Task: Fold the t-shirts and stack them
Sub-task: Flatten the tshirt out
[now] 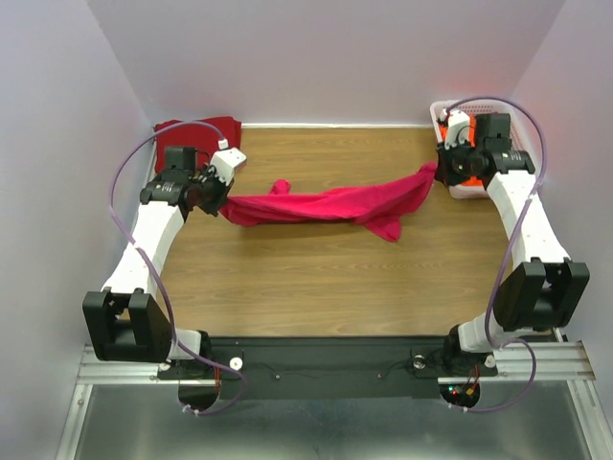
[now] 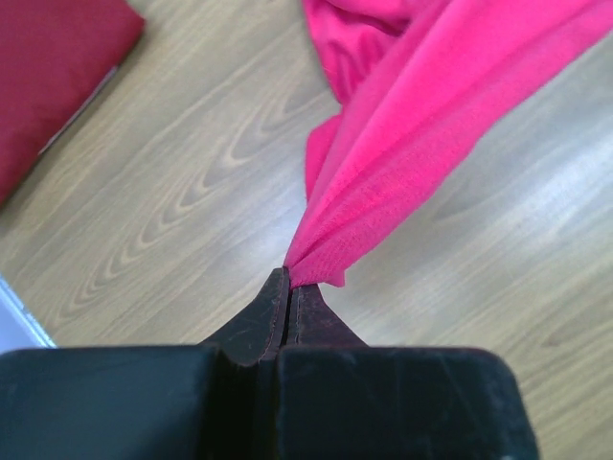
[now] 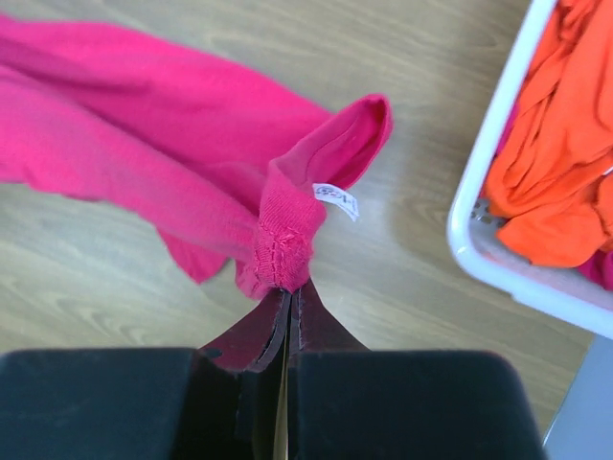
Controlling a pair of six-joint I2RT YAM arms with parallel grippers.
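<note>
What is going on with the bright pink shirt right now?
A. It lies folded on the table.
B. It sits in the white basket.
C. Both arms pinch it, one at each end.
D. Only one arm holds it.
C: the left gripper and the right gripper are each shut on an end of the pink t-shirt, which spans between them.

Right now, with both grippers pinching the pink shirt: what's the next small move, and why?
Probably draw both arms toward the near edge while lowering, so it spreads flat: the pink shirt stretches bunched like a rope between the shut left gripper and right gripper, over the table.
</note>
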